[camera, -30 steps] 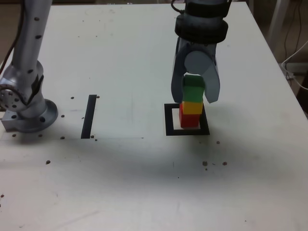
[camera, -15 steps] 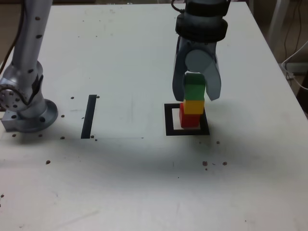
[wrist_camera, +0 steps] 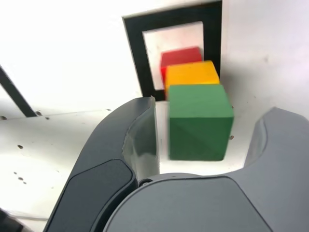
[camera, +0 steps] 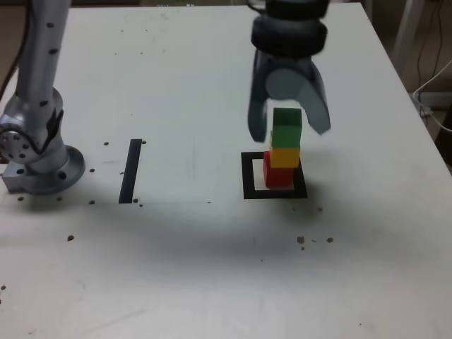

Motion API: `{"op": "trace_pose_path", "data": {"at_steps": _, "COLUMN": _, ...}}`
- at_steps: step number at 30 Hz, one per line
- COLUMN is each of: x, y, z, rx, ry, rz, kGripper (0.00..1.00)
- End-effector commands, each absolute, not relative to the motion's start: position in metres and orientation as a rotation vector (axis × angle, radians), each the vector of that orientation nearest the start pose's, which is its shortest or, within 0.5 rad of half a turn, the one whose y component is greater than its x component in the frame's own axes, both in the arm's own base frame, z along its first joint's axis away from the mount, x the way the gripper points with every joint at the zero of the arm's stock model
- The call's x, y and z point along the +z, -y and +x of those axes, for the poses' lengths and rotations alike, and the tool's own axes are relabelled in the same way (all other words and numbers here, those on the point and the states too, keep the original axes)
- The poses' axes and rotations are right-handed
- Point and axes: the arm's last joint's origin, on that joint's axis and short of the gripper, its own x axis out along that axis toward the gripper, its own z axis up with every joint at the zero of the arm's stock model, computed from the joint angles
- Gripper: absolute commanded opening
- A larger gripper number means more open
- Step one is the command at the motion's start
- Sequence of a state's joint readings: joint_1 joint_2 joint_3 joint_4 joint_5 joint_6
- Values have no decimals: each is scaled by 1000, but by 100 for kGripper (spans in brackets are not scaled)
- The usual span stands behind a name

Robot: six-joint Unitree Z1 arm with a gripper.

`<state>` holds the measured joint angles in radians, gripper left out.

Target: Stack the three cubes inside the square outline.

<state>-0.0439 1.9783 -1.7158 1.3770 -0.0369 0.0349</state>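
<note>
The three cubes stand in one stack: red cube at the bottom, yellow cube on it, green cube on top. The stack stands in the white centre of the square outline. My gripper hangs over the stack, open, with one finger on each side of the green cube. The wrist view shows the green cube between the fingers with a gap on both sides, the yellow cube and red cube below it, and the outline around them.
A straight black strip lies on the white table towards the exterior view's left. The arm's grey base stands at the far left. Small dark specks dot the table near the front. Cables hang past the table's right edge.
The jaws have spread apart and let go of the green cube, which stays on the yellow one. The gripper has lifted slightly.
</note>
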Motion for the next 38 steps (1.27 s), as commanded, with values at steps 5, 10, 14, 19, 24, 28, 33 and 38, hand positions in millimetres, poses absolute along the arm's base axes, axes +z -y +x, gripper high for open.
{"op": "trace_pose_path", "data": {"at_steps": 5, "x": 334, "y": 0, "z": 303, "rx": 33, "ry": -1599, "rz": 35, "kGripper": 100}}
{"op": "trace_pose_path", "data": {"at_steps": 10, "x": 332, "y": -15, "z": 261, "rx": 91, "ry": -1628, "rz": 16, "kGripper": 100}}
{"op": "trace_pose_path", "data": {"at_steps": 14, "x": 317, "y": -25, "z": 228, "rx": 108, "ry": -1680, "rz": 12, "kGripper": 100}}
{"op": "trace_pose_path", "data": {"at_steps": 19, "x": 293, "y": -27, "z": 195, "rx": 82, "ry": -1736, "rz": 28, "kGripper": 100}}
{"op": "trace_pose_path", "data": {"at_steps": 24, "x": 272, "y": -25, "z": 167, "rx": 73, "ry": -1767, "rz": 49, "kGripper": 100}}
{"op": "trace_pose_path", "data": {"at_steps": 28, "x": 257, "y": -24, "z": 150, "rx": 75, "ry": -1772, "rz": 46, "kGripper": 100}}
{"op": "trace_pose_path", "data": {"at_steps": 33, "x": 244, "y": -22, "z": 139, "rx": 65, "ry": -1779, "rz": 24, "kGripper": 100}}
{"op": "trace_pose_path", "data": {"at_steps": 38, "x": 230, "y": -20, "z": 134, "rx": 48, "ry": -1776, "rz": 3, "kGripper": 100}}
